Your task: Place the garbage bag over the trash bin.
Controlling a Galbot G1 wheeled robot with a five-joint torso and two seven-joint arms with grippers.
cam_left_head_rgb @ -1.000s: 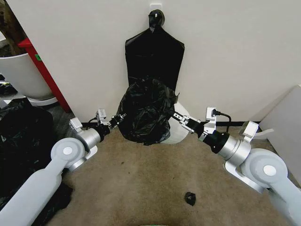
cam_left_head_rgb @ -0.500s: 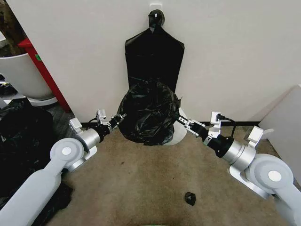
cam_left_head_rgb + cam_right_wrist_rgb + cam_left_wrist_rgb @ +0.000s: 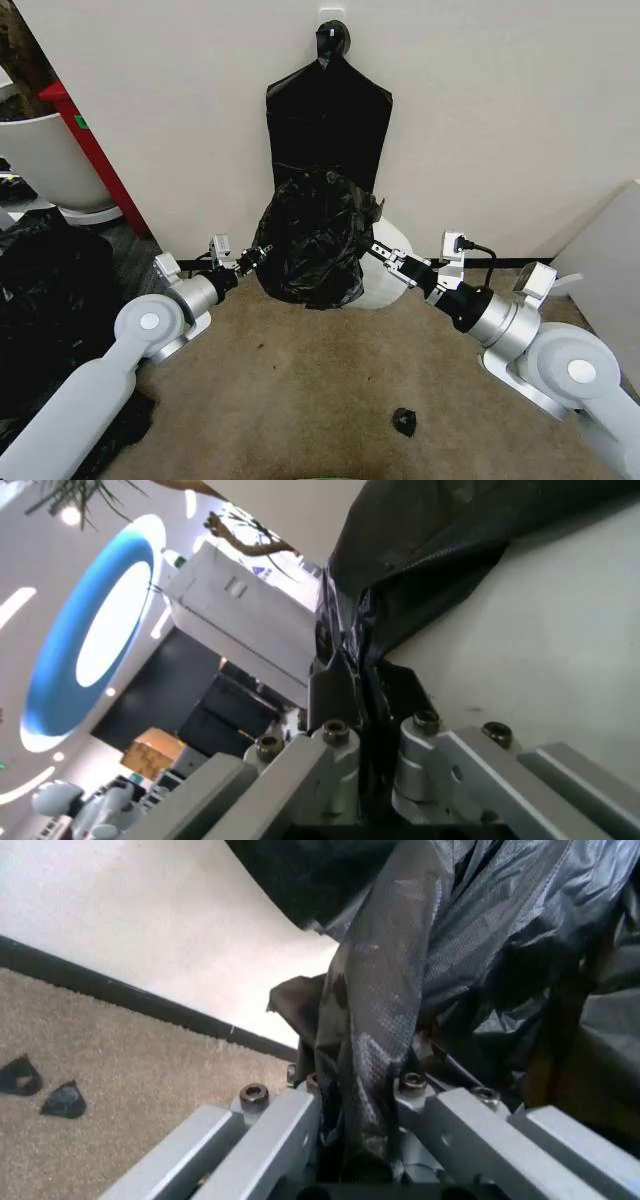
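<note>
Since a second ago both arms shifted: left claw edged in toward the bin, right claw swung out then back, and the bag now hangs narrower and taller. Left of the bin, left claw is clamped on the bag's edge; the left wrist view shows a twisted strip of bag pinched between its closed fingers. Bag is draped over the front and top of the bin, hiding most of it, only the white right side showing. Right of the bin, right claw is clamped on the opposite bag edge; right wrist view shows film gripped between its fingers against the bin's white wall. Judgement: mouth stretched between the claws but bunched, not seated round the rim yet; still needs spreading and pulling down.
</note>
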